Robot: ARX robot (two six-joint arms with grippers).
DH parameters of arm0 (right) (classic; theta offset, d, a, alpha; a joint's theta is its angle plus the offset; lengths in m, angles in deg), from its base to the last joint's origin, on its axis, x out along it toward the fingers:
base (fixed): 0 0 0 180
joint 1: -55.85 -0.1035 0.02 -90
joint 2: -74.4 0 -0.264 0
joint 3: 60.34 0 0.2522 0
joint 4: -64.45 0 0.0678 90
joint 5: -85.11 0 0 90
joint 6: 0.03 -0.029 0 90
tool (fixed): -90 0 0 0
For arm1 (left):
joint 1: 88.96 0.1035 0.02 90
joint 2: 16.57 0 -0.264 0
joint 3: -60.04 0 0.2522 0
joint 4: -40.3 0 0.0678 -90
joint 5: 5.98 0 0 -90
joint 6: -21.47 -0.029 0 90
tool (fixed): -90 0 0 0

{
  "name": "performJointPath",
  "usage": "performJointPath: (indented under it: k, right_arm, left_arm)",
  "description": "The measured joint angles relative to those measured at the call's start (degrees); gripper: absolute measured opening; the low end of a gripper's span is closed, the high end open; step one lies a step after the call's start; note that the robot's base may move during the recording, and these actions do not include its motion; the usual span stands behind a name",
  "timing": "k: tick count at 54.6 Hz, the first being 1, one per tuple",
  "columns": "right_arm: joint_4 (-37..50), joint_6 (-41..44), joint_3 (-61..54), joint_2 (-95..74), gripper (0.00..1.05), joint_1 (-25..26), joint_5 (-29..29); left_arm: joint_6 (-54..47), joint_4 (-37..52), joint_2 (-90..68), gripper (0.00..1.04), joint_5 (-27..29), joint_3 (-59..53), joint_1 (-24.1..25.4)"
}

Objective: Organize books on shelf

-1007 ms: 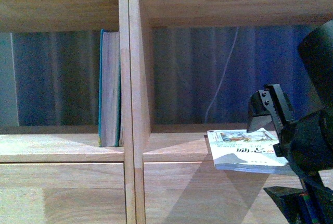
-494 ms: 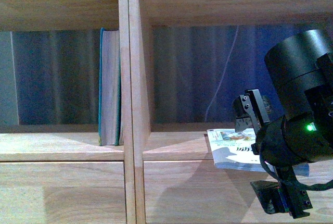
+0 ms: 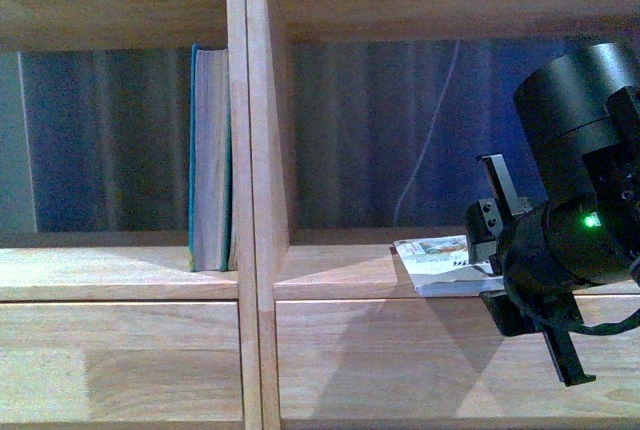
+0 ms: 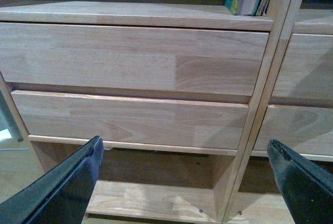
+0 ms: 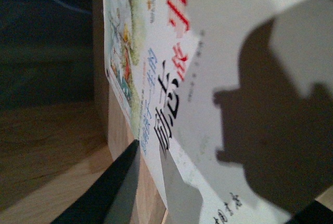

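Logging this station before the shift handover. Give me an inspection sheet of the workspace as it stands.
Surface: light wood shelf, cubbies above drawer fronts.
Job's things: teal book upright against the central divider, left cubby; paperback flat at the right cubby's front edge.
Clutter: nothing seen.
Grippers: right gripper open, jaws either side of the paperback; left gripper open, facing the drawer fronts.
Cables: thin pale cord hanging behind the right cubby.
Surroundings: dark backdrop behind the shelf.

Dim, blue-tinted; blurred close-up cover.
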Motion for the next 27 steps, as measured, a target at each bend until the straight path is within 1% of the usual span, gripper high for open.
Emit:
performJointPath:
  k: [3,4,7,8,23,27]
  right_arm:
    - [0.28,0.00,0.00,0.00,0.26,0.13,-0.04]
    - [0.55,0.02,-0.07,0.04,0.21,0.20,-0.07]
    - [1.03,0.42,-0.44,0.46,0.10,0.42,-0.48]
    - [1.25,0.48,-0.61,0.74,0.09,0.50,-0.61]
    - [1.66,2.78,-3.91,5.46,0.07,2.60,-3.56]
    - [1.75,4.66,-4.79,7.87,0.07,3.72,-5.99]
  left_arm:
    - [0.00,0.00,0.00,0.97,0.00,0.00,0.00]
    - [0.00,0.00,0.00,0.97,0.00,0.00,0.00]
    - [0.00,0.00,0.00,0.97,0.00,0.00,0.00]
    - [0.00,0.00,0.00,0.97,0.00,0.00,0.00]
    - [0.00,0.00,0.00,0.97,0.00,0.00,0.00]
    - [0.00,0.00,0.00,0.97,0.00,0.00,0.00]
